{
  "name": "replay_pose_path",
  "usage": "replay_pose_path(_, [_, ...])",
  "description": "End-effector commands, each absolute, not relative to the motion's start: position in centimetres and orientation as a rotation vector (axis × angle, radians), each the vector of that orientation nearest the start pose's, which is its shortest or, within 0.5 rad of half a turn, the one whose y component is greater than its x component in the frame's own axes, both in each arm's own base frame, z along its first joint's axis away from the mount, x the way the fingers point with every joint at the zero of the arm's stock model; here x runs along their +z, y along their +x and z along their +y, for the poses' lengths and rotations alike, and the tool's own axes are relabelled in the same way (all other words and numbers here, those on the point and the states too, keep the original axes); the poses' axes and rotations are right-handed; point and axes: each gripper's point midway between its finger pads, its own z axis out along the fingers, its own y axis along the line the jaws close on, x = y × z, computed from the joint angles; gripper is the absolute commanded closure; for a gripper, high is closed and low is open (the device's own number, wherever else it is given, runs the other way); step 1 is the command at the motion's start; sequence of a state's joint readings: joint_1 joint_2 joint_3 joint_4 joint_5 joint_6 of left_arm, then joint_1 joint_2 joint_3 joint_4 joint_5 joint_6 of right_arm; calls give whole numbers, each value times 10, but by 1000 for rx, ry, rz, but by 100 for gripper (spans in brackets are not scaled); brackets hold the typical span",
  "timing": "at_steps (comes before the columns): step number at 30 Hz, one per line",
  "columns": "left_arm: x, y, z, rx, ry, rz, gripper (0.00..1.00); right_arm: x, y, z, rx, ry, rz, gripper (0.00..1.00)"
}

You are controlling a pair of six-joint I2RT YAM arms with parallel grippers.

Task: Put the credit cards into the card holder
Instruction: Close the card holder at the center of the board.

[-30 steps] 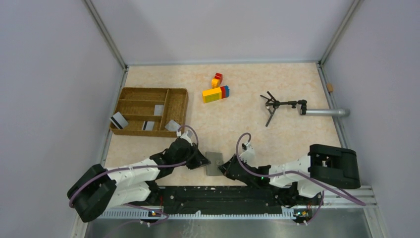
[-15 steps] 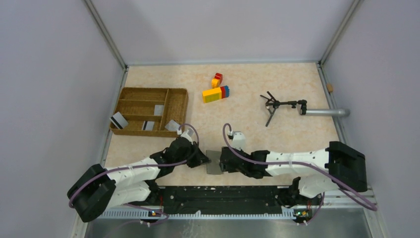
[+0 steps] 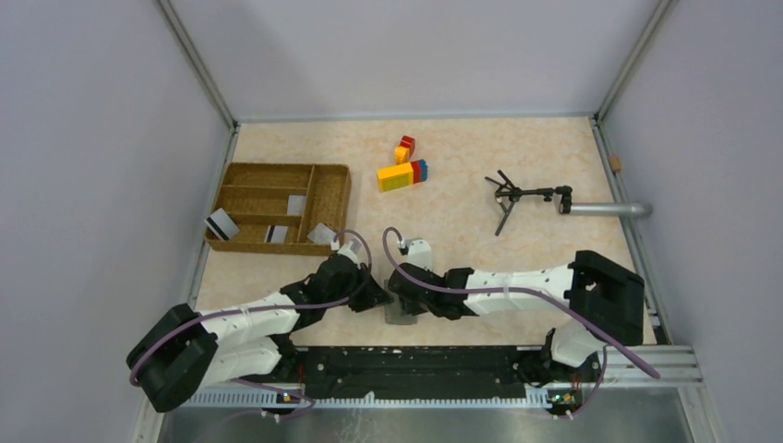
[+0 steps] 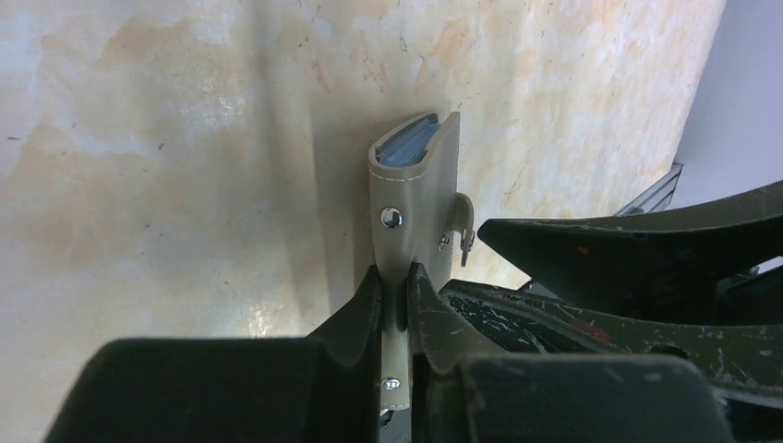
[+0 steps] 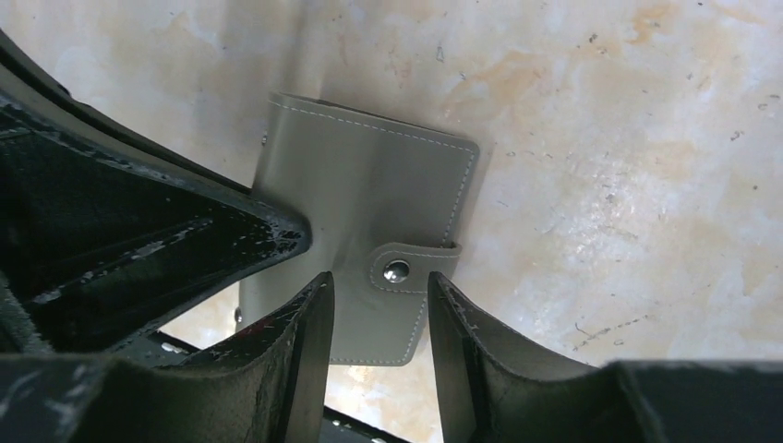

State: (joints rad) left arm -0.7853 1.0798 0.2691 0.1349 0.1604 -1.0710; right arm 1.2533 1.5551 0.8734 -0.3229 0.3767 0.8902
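Left jaws pinch the thin, probably floppy card holder (image 5: 369, 203); half-open right jaws straddle its snap tab (image 5: 399, 269), the natural hold.

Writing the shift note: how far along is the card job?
Done: the snap tab is undone. In hand: left jaws pinch an edge of the card holder, right jaws open astride its unfastened snap tab. Left: open the holder, then load the credit cards waiting at the wicker tray.

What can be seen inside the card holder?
Only blue-grey inner panels show at one end of the card holder; its closed grey covers hide whatever else is inside.
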Motion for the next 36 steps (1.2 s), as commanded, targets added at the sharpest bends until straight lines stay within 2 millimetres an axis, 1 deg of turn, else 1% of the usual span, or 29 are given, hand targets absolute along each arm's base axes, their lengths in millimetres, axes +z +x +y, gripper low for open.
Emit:
replay_pose_path(1, [41, 161, -245, -1040, -243, 2503, 100, 59, 156, 338, 401, -340, 2461, 60])
replay_pose_path(7, [40, 161, -246, -1045, -243, 2507, 100, 53, 157, 338, 347, -357, 2477, 66])
replay_pose_path(12, [40, 161, -246, -1041, -245, 2507, 100, 50, 160, 329, 273, -349, 2488, 72])
replay_pose_path(16, [39, 161, -246, -1040, -244, 2510, 100, 47, 159, 330, 278, -356, 2490, 74])
replay_pose_path(21, [39, 160, -245, -1042, -246, 2510, 100, 44, 160, 332, 286, -352, 2482, 81])
replay_pose_path(23, [39, 160, -245, -1041, -246, 2510, 100, 45, 162, 331, 278, -350, 2475, 82])
replay_pose_path(26, [38, 161, -245, -1042, -248, 2509, 100, 48, 164, 332, 272, -357, 2463, 76])
replay_pose_path(29, [38, 160, -246, -1046, -246, 2511, 100, 45, 165, 333, 263, -365, 2465, 77])
replay_pose_path(32, [37, 160, -246, -1046, -247, 2515, 100, 43, 165, 332, 248, -362, 2469, 81])
replay_pose_path(34, [37, 160, -245, -1045, -248, 2514, 100, 45, 165, 332, 255, -355, 2467, 86])
replay_pose_path(36, [37, 159, -245, -1045, -248, 2514, 100, 50, 165, 332, 274, -345, 2459, 88])
